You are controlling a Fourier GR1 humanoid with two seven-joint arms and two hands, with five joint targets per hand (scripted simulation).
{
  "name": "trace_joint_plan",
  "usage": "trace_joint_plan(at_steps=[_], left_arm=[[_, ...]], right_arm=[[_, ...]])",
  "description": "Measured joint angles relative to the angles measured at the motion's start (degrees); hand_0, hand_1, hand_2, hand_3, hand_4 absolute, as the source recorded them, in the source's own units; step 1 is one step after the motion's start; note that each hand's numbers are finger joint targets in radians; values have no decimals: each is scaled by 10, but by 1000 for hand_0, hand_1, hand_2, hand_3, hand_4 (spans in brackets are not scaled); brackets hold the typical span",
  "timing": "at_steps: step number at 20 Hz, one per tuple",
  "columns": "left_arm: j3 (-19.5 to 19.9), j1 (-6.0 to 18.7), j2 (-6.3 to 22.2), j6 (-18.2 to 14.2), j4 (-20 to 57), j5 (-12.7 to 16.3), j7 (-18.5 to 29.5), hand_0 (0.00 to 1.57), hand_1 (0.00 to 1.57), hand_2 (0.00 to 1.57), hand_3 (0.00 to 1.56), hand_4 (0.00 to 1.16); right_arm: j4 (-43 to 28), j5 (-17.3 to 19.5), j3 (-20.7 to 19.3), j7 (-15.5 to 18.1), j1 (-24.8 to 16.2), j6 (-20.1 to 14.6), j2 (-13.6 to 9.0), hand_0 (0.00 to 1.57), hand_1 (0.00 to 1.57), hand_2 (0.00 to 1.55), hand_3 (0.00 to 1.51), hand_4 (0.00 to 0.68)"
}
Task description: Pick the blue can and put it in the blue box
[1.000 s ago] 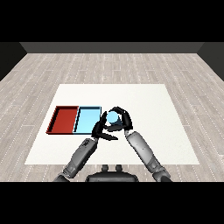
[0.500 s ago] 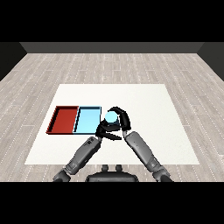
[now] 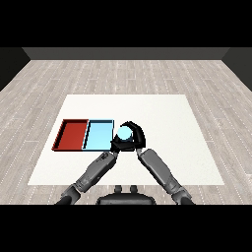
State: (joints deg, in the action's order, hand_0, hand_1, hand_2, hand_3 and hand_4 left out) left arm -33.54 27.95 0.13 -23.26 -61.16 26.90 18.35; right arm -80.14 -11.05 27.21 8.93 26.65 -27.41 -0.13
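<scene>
Left black hand (image 3: 116, 146) lying low just below the light blue rectangular tray's (image 3: 98, 136) near right corner, finger state not discernible | right black hand (image 3: 134, 137) curling round the small blue cylindrical can (image 3: 124, 133), holding it just right of that tray's right edge | red rectangular tray (image 3: 72, 135) adjoining it on the left | white table (image 3: 162, 123) bearing both.

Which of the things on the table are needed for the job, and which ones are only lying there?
Needed for the job:
- light blue can, held beside the trays
- light blue rectangular tray, where the can must go
- right hand, curled round the can
- left hand, under the can; fingers unclear

Only lying there:
- red rectangular tray, side by side with the blue one
</scene>
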Motion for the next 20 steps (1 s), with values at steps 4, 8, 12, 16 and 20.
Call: trace_joint_plan(at_steps=[4, 8, 12, 16, 20], left_arm=[[-8, -7, 2, 4, 13, 68, 54, 1571, 1571, 1571, 1460, 818], [-15, 0, 3, 7, 28, 102, 91, 1571, 1571, 1571, 1497, 955], [-10, 18, 3, 13, 58, 117, 115, 1571, 1571, 1571, 1512, 1105], [-9, 15, 3, 11, 65, 120, 150, 1571, 1571, 1571, 1535, 1122], [-14, 16, 1, 6, 74, 122, 172, 1571, 1571, 1571, 1535, 1122]], right_arm=[[-3, -22, 17, 14, 0, -17, -2, 1463, 1463, 1440, 1398, 634], [-14, -25, 12, 12, -7, -16, -2, 1440, 1440, 1442, 1392, 618], [3, -50, 11, 33, 1, -15, -2, 1388, 1388, 1417, 1374, 528], [-3, -60, 16, 21, 0, -3, -2, 0, 0, 0, 0, 0], [-10, -30, 19, 0, -7, 18, -6, 0, 0, 0, 0, 0]])
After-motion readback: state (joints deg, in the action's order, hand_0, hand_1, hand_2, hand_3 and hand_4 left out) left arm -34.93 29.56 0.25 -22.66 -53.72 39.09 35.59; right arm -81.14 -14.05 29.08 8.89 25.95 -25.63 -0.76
